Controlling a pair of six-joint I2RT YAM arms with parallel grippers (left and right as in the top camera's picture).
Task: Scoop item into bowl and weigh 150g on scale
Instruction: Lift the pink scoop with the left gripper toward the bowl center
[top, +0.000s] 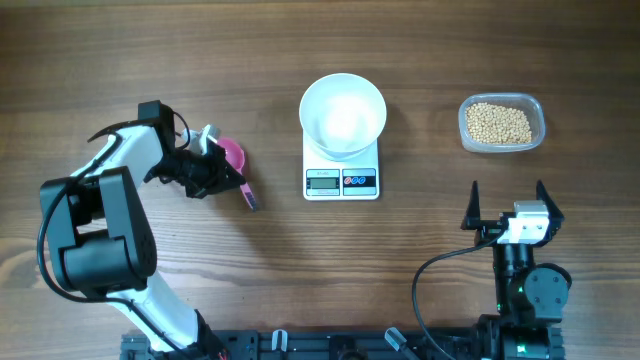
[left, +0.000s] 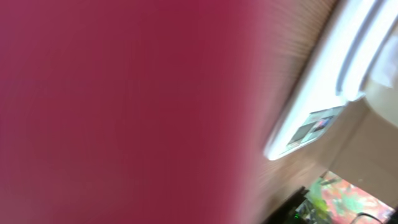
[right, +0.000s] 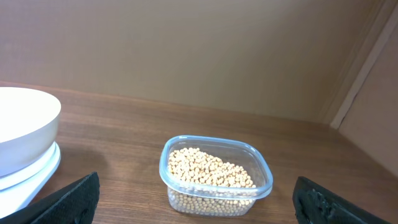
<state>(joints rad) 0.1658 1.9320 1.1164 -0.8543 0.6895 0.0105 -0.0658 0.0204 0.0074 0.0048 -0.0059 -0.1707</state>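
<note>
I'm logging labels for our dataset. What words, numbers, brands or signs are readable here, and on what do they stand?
No text can be read in any view.
The display on the scale: too small to read from overhead, blurred in the left wrist view.
The button panel: coloured marks only, too small to read.
The bowl, clear tub, beans and pink scoop: no labels visible.

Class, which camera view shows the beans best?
The right wrist view: the beans lie in the clear tub up close, each one distinct. Overhead shows them small, from above. The left wrist view shows none.
</note>
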